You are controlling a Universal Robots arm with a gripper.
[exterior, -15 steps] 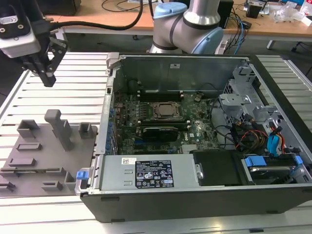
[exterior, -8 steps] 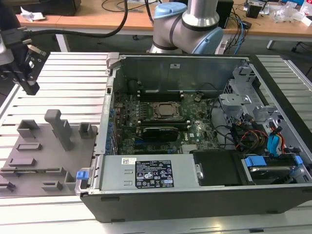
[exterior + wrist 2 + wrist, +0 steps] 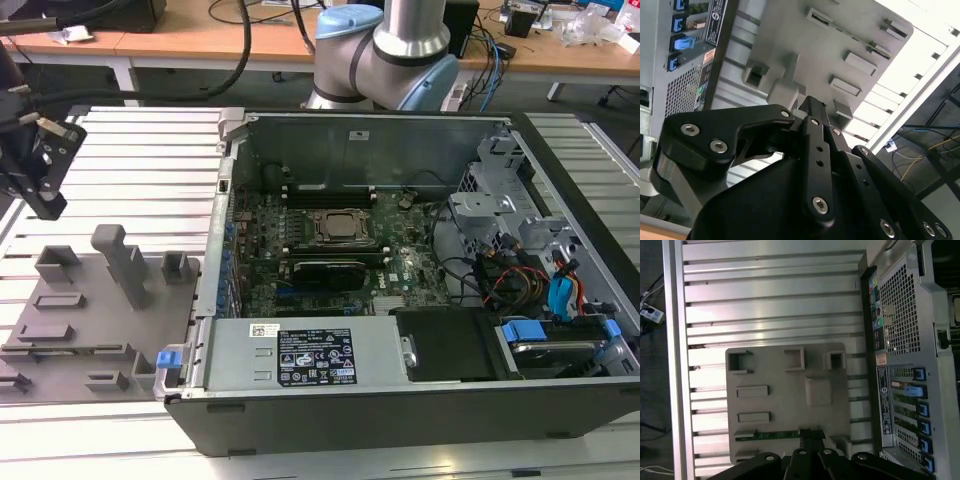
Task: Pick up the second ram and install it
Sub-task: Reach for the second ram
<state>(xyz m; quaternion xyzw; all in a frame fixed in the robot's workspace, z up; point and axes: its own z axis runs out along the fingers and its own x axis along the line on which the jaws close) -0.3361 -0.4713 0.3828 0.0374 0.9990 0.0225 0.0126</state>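
The second ram (image 3: 771, 435) is a thin green stick lying flat in a holder near one edge of the grey tray (image 3: 785, 400) in the first wrist view. My gripper (image 3: 810, 433) hangs above the tray with its tips over one end of the stick and well clear of it. Its fingers are shut together with nothing between them, as the second wrist view also shows at the gripper (image 3: 812, 104). In the exterior view the gripper (image 3: 50, 203) is high over the tray (image 3: 60, 300), at that view's left, away from the open computer case (image 3: 400, 330).
The case lies open with its motherboard (image 3: 330, 250) exposed; black memory slots (image 3: 325, 193) run beside the square processor (image 3: 341, 226). Grey blocks and a tall post (image 3: 122, 262) stand up from the tray. Cables and drive bays (image 3: 540, 290) fill the case's right. The arm's base (image 3: 385, 50) stands behind.
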